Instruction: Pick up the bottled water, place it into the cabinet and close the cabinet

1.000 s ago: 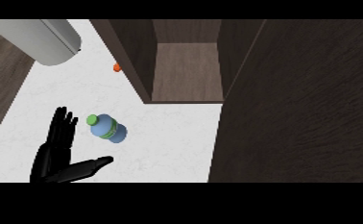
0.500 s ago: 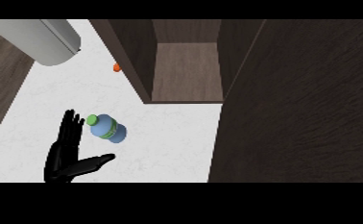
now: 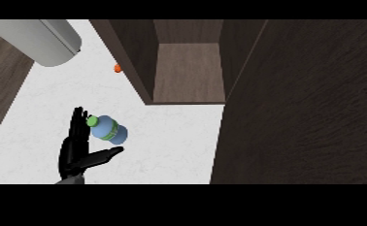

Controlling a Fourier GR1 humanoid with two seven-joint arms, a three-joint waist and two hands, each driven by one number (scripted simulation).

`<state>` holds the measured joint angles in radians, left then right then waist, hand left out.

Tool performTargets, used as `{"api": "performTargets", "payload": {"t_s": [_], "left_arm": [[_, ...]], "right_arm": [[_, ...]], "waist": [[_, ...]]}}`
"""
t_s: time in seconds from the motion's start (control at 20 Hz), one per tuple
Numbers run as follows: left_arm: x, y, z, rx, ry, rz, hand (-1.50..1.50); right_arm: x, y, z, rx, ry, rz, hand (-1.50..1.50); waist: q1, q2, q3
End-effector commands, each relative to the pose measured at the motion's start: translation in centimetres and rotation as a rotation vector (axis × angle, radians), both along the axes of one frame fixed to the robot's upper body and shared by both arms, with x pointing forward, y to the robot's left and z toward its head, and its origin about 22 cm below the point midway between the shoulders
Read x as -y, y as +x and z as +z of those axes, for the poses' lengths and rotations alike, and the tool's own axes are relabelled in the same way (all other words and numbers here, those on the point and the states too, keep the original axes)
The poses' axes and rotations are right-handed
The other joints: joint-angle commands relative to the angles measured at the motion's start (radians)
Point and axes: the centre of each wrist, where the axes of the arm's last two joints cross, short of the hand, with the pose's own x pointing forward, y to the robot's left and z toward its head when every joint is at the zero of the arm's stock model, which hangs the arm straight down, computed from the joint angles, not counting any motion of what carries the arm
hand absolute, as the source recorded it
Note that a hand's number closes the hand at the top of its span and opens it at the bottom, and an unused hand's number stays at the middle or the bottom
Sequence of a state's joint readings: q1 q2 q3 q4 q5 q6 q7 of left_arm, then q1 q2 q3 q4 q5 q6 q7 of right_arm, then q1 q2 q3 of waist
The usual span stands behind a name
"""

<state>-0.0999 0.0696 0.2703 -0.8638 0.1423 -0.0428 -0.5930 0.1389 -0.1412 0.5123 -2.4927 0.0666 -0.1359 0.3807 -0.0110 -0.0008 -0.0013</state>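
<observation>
Left hand [image 3: 75, 153] open wide, fingers straight, thumb spread, just beside the bottled water [image 3: 108, 128] (green cap) on the white counter [image 3: 165, 137]; cabinet [image 3: 188, 70] stands open.

Only one hand [image 3: 74, 153] is seen, at the lower left of the head view. It is black all over, with a matt surface on which no markings, screws or cables can be made out. The fingers [image 3: 75, 125] are long and thin and are built of short segments. The thumb [image 3: 104, 155] is thicker and is set at the side of the palm. Below the palm a small piece of grey forearm [image 3: 70, 181] is seen at the picture's lower edge.
</observation>
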Motion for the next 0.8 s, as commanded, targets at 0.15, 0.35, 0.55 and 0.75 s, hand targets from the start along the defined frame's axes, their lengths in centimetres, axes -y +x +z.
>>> {"api": "performTargets", "payload": {"t_s": [0.15,0.35,0.55,0.75], "left_arm": [[1.1,0.0,-2.4,0.047,-0.035,0.058,-1.50],[-1.0,0.7,-2.5,0.091,-0.044,0.052,-1.50],[1.3,2.2,-2.8,0.111,-0.098,-0.016,1.50],[2.2,4.7,-0.9,0.128,-0.053,-0.094,1.50]], "right_arm": [[1.1,-2.3,1.2,0.061,-0.022,-0.057,-1.50],[0.8,-2.0,1.9,0.081,-0.023,-0.037,-1.50],[1.2,-2.6,2.2,0.050,-0.033,-0.026,-1.50],[0.6,-2.2,1.9,0.062,-0.011,-0.038,-1.50]], "waist": [[-0.001,0.000,0.000],[-0.003,0.002,-0.001],[-0.009,0.002,0.000],[-0.002,-0.001,0.001]]}}
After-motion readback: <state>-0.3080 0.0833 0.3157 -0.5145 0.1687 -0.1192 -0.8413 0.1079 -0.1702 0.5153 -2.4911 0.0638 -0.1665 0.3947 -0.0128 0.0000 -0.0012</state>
